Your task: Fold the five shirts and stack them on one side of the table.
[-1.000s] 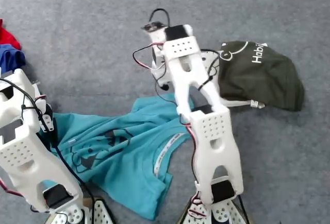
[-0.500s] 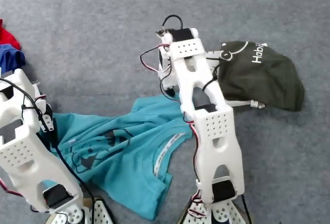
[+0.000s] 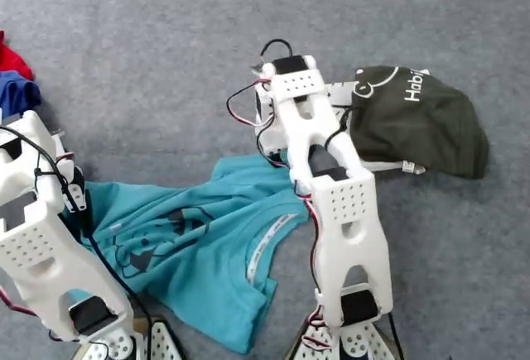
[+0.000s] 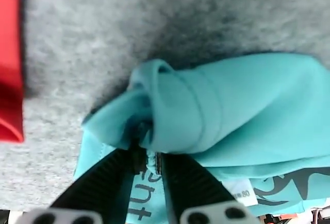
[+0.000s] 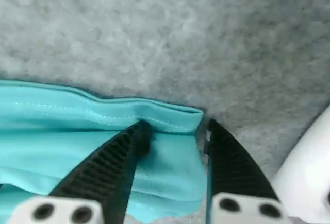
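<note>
- Left end effector (image 4: 147,158): clenched on a bunched fold of the teal shirt (image 4: 232,105), with cloth pinched between the fingertips.
- Right end effector (image 5: 175,131): released, fingers spread astride the hem corner of the teal shirt (image 5: 77,147). Contact with the cloth cannot be confirmed.
- Teal shirt (image 3: 190,244): lies crumpled and unfolded on the near half of the surface (image 3: 149,62), between the two arms. One side is covered by the left arm (image 3: 41,269).
- Dark green shirt (image 3: 422,124): folded, right of centre. Its near-left edge is overlapped by the right arm (image 3: 331,203).
- Red shirt (image 3: 10,60) and blue shirt (image 3: 18,95): at the left edge, both cut off by the frame.
- Surface: grey felt-like covering.
- Room: dark strip beyond the far edge, too cropped to make out.
</note>
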`<control>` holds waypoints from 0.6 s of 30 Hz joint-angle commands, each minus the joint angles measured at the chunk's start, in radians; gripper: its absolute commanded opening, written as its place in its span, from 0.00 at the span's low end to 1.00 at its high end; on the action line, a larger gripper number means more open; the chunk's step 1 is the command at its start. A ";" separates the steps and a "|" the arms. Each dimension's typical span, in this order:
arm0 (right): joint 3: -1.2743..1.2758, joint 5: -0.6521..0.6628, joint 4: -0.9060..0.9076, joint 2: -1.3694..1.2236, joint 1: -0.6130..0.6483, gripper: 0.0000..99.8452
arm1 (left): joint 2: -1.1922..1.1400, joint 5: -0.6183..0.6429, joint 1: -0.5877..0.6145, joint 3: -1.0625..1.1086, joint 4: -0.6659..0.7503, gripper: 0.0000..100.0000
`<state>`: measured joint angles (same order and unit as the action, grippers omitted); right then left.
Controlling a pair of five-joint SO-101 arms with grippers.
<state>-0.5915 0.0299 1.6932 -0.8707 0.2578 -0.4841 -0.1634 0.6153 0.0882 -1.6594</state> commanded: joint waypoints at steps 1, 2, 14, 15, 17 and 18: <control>0.039 -0.028 -0.066 0.001 0.012 0.19 | 0.034 -0.014 0.001 -0.004 0.008 0.03; 0.041 -0.029 -0.074 0.001 0.018 0.19 | 0.034 -0.014 0.002 -0.004 0.008 0.03; 0.053 -0.025 -0.083 -0.068 0.037 0.04 | 0.031 -0.009 0.004 0.004 0.003 0.03; 0.042 -0.025 -0.078 -0.068 0.037 0.05 | 0.031 -0.009 0.004 0.004 0.003 0.03; 0.022 -0.025 -0.075 -0.064 0.034 0.05 | 0.031 -0.008 0.004 0.004 0.003 0.03; 0.007 -0.025 -0.075 -0.062 0.034 0.05 | 0.031 -0.008 0.004 0.004 0.003 0.03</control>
<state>-0.5685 0.0054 1.6364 -0.8876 0.2608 -0.4841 -0.1634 0.6153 0.0882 -1.6594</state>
